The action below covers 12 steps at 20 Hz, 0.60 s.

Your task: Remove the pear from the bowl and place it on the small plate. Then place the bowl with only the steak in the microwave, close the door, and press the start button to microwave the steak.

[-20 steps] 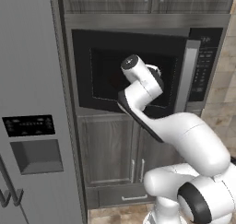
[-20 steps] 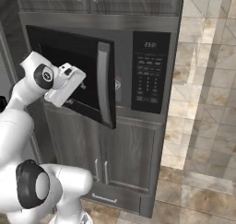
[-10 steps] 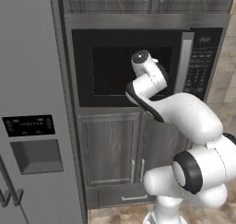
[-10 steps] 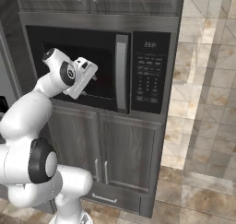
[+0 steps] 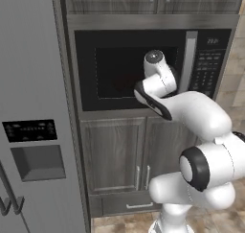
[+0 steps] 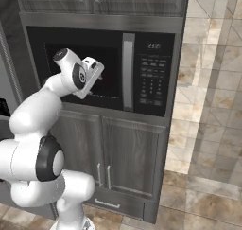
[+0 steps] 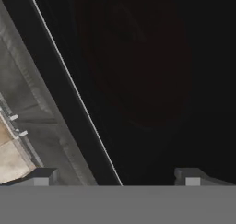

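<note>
Grey cabinets frame the microwave (image 6: 101,68); its closed door (image 5: 134,69) faces the empty, spread claw (image 7: 115,174).

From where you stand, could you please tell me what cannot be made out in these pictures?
- Behind the wide dark-glass microwave door, the tinted glass hides the contents; the hand view gives just a faint reddish shape.
- Black keypad panel, right base view: the button labels are too small to read.
- The open gripper, hand view: the bottom edge cuts it down to its tips.
- Grey fridge, left base view: cut off by the left edge.

black and steel microwave (image 5: 143,69), dark-glass door (image 6: 90,66), grey cabinet doors (image 5: 139,155)
</note>
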{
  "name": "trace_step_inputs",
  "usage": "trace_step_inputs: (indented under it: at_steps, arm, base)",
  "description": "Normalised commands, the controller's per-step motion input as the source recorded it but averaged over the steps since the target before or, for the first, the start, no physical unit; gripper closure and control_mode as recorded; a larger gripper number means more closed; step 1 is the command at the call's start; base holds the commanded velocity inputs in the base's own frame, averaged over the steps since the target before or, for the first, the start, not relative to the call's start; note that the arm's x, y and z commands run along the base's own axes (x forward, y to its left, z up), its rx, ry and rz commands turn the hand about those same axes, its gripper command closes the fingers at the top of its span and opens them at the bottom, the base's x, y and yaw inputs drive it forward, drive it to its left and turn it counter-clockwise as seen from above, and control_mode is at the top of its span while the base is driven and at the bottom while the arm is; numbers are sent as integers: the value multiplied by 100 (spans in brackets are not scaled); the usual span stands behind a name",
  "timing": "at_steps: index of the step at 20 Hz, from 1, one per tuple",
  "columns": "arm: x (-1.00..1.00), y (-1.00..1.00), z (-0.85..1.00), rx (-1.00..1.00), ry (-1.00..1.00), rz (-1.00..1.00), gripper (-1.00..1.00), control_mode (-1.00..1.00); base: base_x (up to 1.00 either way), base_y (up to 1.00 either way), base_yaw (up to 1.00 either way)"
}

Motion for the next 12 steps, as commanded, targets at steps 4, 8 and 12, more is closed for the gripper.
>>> trace_step_inputs:
  at_steps: [4,8,12]
  arm:
    - [35,0,-3,0,11,14,-100,-100]
    - [-81,-6,9,0,0,9,-100,-100]
    - [-99,-24,11,0,0,7,-100,-100]
  base:
    - [0,0,0]
    - [0,0,0]
    - [0,0,0]
